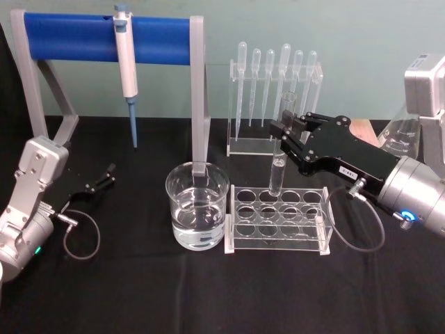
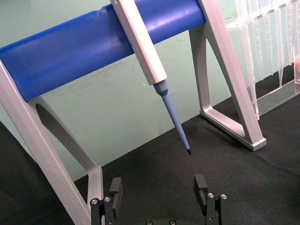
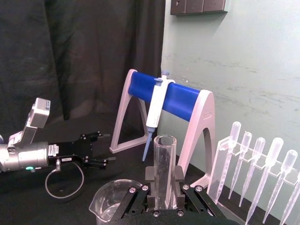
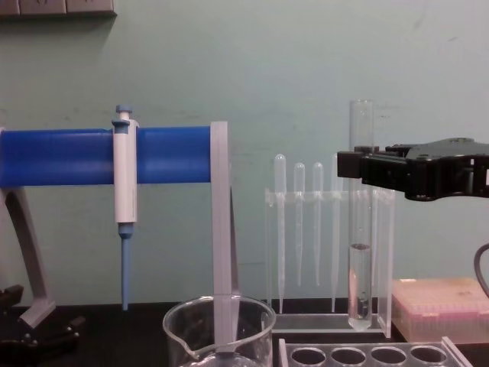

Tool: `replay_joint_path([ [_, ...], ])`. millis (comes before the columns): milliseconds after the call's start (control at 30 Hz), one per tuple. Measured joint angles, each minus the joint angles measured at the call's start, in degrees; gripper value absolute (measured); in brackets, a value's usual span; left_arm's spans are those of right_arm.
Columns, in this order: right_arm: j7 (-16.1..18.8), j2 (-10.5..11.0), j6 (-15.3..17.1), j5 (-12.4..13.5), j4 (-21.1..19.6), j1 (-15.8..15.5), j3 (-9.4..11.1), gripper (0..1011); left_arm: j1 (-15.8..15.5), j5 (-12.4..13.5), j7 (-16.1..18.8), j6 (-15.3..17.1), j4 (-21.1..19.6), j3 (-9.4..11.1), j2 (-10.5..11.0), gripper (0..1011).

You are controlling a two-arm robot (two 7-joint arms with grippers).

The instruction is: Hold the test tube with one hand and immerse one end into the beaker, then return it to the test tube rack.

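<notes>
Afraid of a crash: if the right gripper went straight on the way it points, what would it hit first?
Probably the blue stand's grey upright: the right gripper, shut on the test tube, points toward it. Depth is unclear, so it could pass beside it.

One test tube (image 1: 277, 174), one beaker (image 1: 182, 216), six pipettes (image 1: 270, 76), one pipettor (image 1: 127, 66)

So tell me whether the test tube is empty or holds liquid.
Partly filled: the test tube, gripped upright by the right pincer, shows clear liquid in its lower part, up to a visible surface line.
</notes>
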Motion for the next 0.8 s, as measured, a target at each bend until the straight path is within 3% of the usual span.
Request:
replay_joint_path([
  [800,0.0,0.0,0.0,0.0,0.0,0.0,0.0,224,0.0,0.0,0.0,0.0,0.0,0.0,0.0,1000],
])
